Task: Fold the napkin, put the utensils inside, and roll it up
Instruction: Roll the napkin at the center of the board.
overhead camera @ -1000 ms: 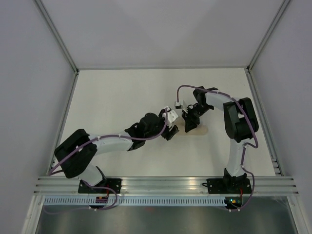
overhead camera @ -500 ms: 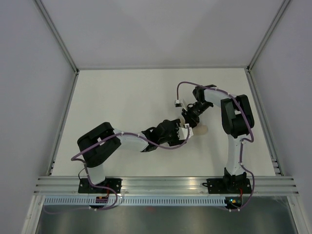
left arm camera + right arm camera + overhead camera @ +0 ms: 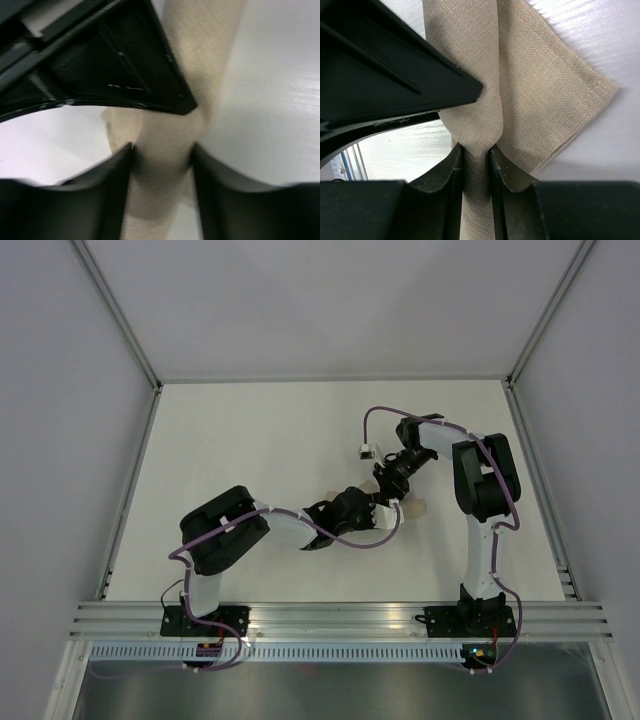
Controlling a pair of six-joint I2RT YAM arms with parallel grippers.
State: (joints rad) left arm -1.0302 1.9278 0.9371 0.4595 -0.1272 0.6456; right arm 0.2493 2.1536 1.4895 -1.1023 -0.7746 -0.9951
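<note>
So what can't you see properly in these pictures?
- Utensils: in no view; maybe inside the napkin, cannot tell.
- Left wrist view: blurred; unclear whether the left gripper squeezes the napkin.
- Right wrist view: bottom edge cuts off the napkin below the right gripper's pinch.
- Top view: both grippers cover most of the napkin.

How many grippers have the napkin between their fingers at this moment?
2. The left gripper clasps the napkin; the right gripper pinches it close beside, both right of the table's centre.
</note>
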